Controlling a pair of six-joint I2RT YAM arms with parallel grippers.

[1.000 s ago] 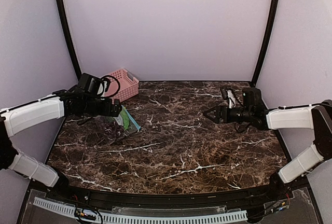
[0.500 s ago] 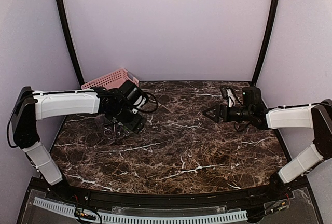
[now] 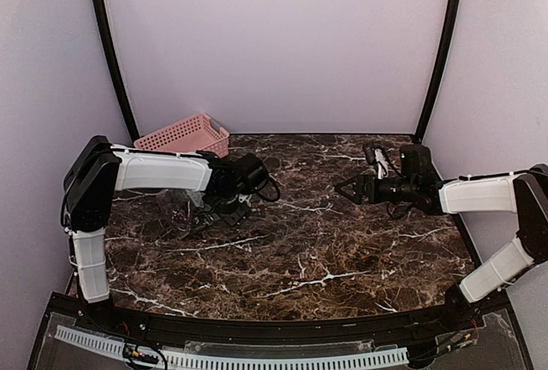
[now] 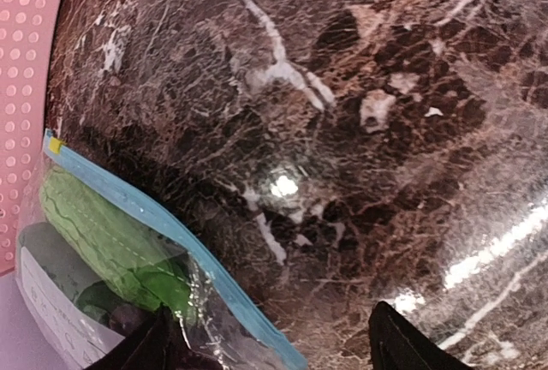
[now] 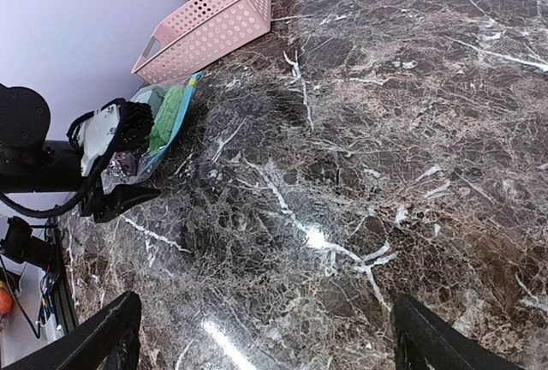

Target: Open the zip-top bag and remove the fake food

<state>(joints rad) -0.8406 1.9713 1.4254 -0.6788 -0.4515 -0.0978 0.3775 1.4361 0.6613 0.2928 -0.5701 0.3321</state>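
Note:
The zip-top bag (image 4: 94, 301) lies flat on the marble at the left, its teal strip running diagonally. Through the plastic I see the green piece (image 4: 111, 241) and dark grapes (image 4: 128, 323). My left gripper (image 4: 274, 355) is open, low over the bag's zip edge, with one finger (image 4: 154, 346) over the bag and the other over bare marble. The top view shows this gripper (image 3: 221, 210) beside the bag (image 3: 180, 213). My right gripper (image 3: 347, 188) is open and empty, hovering at the right. Its wrist view shows the bag (image 5: 158, 130) far off.
A pink slotted basket (image 3: 184, 135) stands at the back left corner, just behind the bag; it also shows in the left wrist view (image 4: 26, 87) and right wrist view (image 5: 205, 23). The marble table (image 3: 300, 250) ends at flat purple walls.
My left arm has swung right and down across the bag, so the gripper now sits at the bag's right edge and the basket is uncovered. The right arm has not moved.

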